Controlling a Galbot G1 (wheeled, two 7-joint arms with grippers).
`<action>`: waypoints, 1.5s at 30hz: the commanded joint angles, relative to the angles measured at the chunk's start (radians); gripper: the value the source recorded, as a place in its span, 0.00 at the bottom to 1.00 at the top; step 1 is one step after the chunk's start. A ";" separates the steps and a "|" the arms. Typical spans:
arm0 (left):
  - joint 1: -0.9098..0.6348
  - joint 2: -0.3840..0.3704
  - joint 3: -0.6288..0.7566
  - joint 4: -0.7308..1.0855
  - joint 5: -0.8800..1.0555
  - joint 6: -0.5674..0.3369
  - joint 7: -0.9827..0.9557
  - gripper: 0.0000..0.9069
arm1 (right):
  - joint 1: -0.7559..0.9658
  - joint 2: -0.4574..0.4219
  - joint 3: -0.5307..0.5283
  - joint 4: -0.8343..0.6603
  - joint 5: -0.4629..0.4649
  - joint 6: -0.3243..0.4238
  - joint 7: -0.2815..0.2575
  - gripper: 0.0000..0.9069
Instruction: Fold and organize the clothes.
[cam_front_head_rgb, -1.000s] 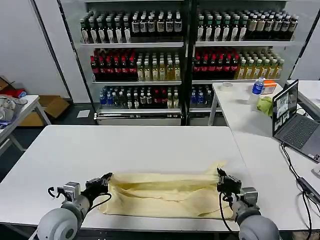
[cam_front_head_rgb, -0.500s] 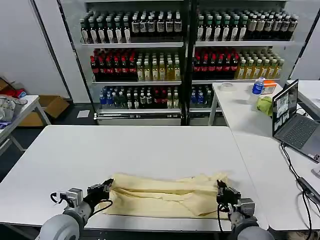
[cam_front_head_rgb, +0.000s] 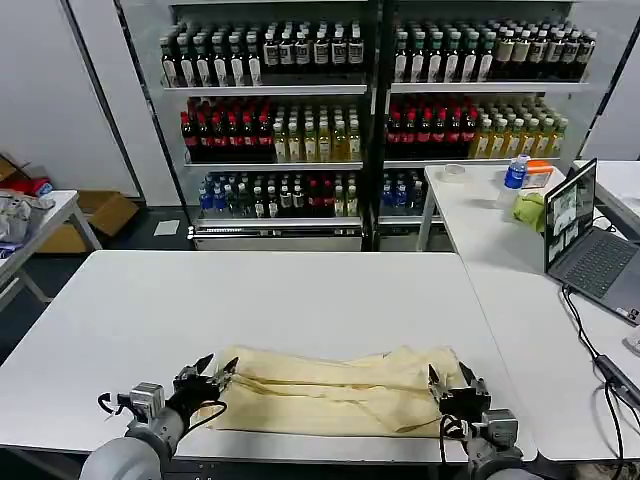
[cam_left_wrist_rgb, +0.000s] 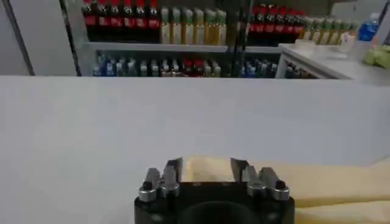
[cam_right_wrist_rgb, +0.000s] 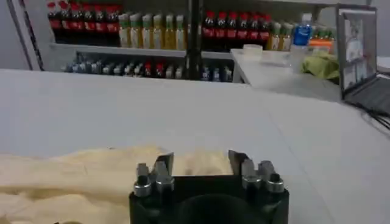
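The left gripper (cam_front_head_rgb: 213, 372) sits low at the near left of the white table (cam_front_head_rgb: 200, 300), its fingers spread apart with nothing between them, just at the left end of the T-shirt (cam_front_head_rgb: 335, 390). The right gripper (cam_front_head_rgb: 450, 380) sits at the near right, its fingers also spread and empty, over the shirt's right end. The pale yellow T-shirt lies folded into a long, wrinkled band along the table's near edge, stretching between the two grippers. In both wrist views the cloth (cam_left_wrist_rgb: 317, 182) (cam_right_wrist_rgb: 73, 176) lies just beyond the parted fingertips. A laptop (cam_front_head_rgb: 585, 235) stands on the side table at the right.
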 joint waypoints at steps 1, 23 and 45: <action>0.031 -0.050 -0.006 -0.006 -0.026 -0.001 -0.013 1.00 | -0.073 0.010 0.041 0.054 -0.017 0.014 0.002 1.00; -0.015 -0.135 0.028 0.089 -0.046 -0.022 -0.024 0.04 | -0.082 0.018 0.042 0.064 -0.011 0.014 0.006 1.00; 0.063 -0.174 -0.106 0.018 -0.130 -0.045 -0.022 0.03 | -0.082 0.014 0.062 0.074 0.006 0.020 0.010 1.00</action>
